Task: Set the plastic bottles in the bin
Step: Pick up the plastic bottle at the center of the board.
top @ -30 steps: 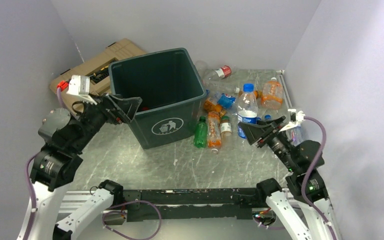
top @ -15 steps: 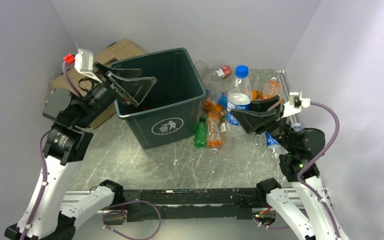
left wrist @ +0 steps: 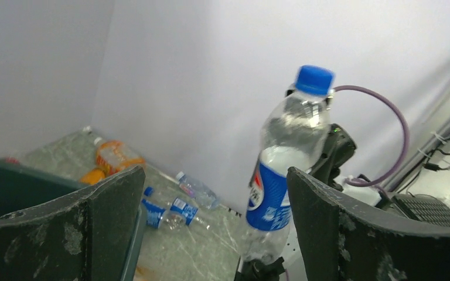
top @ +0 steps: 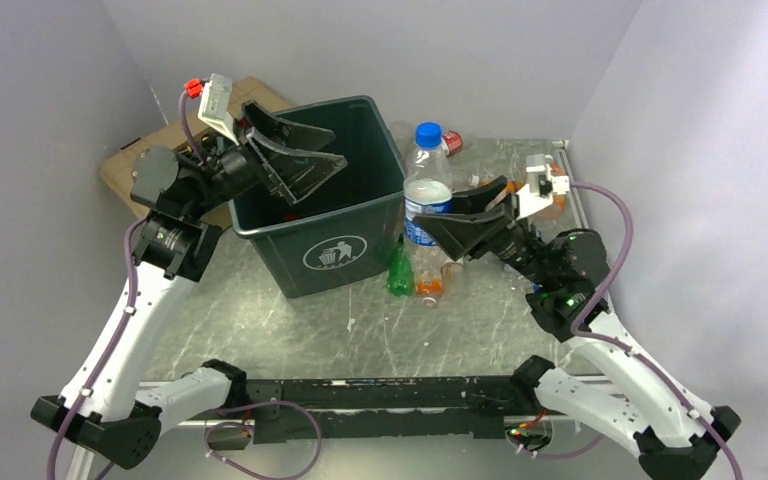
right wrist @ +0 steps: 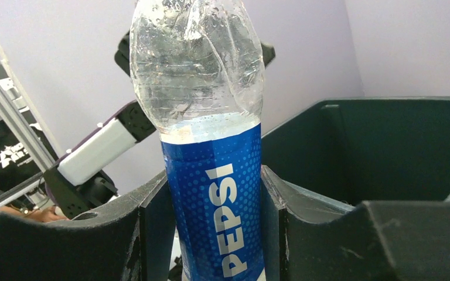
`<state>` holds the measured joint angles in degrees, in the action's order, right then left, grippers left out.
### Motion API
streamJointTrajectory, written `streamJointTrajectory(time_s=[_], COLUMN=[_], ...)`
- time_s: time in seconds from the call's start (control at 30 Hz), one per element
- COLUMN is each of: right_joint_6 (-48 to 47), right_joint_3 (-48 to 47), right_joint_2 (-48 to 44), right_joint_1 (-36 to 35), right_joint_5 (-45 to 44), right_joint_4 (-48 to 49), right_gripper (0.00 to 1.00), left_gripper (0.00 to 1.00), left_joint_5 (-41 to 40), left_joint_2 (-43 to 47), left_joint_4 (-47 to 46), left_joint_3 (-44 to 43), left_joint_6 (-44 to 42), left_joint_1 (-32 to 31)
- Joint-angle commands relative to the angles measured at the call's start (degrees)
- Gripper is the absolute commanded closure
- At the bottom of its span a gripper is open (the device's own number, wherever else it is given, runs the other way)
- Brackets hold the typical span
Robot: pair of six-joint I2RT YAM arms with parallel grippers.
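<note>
The dark green bin [top: 345, 250] stands at centre left; its inside also shows in the right wrist view [right wrist: 387, 146]. My right gripper [top: 442, 224] is shut on a clear Pepsi bottle [top: 426, 190] with a blue label and cap, held upright in the air just right of the bin. The jaws press its label [right wrist: 214, 199] on both sides. My left gripper [top: 312, 165] is open and empty above the bin's opening; through its jaws [left wrist: 217, 187] I see the held bottle [left wrist: 287, 175]. More bottles lie right of the bin, a green one [top: 399, 272] among them.
A tan hard case [top: 155, 155] lies behind the bin at left. A red-labelled bottle [top: 448, 142] lies at the back. Orange [left wrist: 117, 157] and blue-labelled bottles [left wrist: 173, 212] lie on the table near the right wall. Walls close in on three sides.
My right gripper has lifted the Pepsi bottle off the table and carried it left toward the bin. My left arm has risen and swung from the bin's left side to above its opening.
</note>
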<state>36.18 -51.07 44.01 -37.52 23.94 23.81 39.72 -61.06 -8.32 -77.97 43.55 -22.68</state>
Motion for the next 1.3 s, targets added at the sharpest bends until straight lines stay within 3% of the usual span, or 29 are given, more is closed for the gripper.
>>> streamJointTrajectory(time_s=[0.0, 0.23, 0.37, 0.67, 0.97, 1.17, 1.27], right_joint_6=[-2.87, -5.33, -8.15, -9.63, -11.25, -11.92, -12.01], right_joint_3=[-2.77, -4.88, -7.09, -8.77, -10.42, -10.41, -10.03], right_joint_2=[3.47, 9.85, 12.60, 15.41, 17.57, 18.33, 18.45], right_joint_1=[-4.53, -13.20, -16.69, -19.24, -21.16, -22.01, -22.29], right_joint_5=[-7.30, -10.73, -12.37, -12.78, -13.78, -14.54, -14.97], right_joint_4=[2.70, 3.52, 2.06, 1.41, -0.72, -0.96, -0.85], right_gripper=[0.54, 0.54, 0.54, 0.55, 0.55, 0.55, 0.55], left_gripper=[0.04, 0.06, 0.12, 0.30, 0.33, 0.62, 0.72], left_joint_5=[4.14, 3.48, 2.72, 4.56, 5.49, 6.26, 6.33], left_joint_2=[0.57, 2.14, 2.45, 1.88, 2.41, 2.61, 2.86], left_joint_4=[-11.97, -11.68, -7.44, -5.88, -7.12, -6.56, -6.45], left_joint_3=[0.39, 2.10, 1.26, 0.58, 0.38, 0.37, 0.31], left_joint_6=[2.20, -0.88, -2.95, -3.06, -2.21, -1.85, -1.83], left_joint_1=[-0.12, -0.70, -0.79, -0.79, -0.88, -0.88, -0.88])
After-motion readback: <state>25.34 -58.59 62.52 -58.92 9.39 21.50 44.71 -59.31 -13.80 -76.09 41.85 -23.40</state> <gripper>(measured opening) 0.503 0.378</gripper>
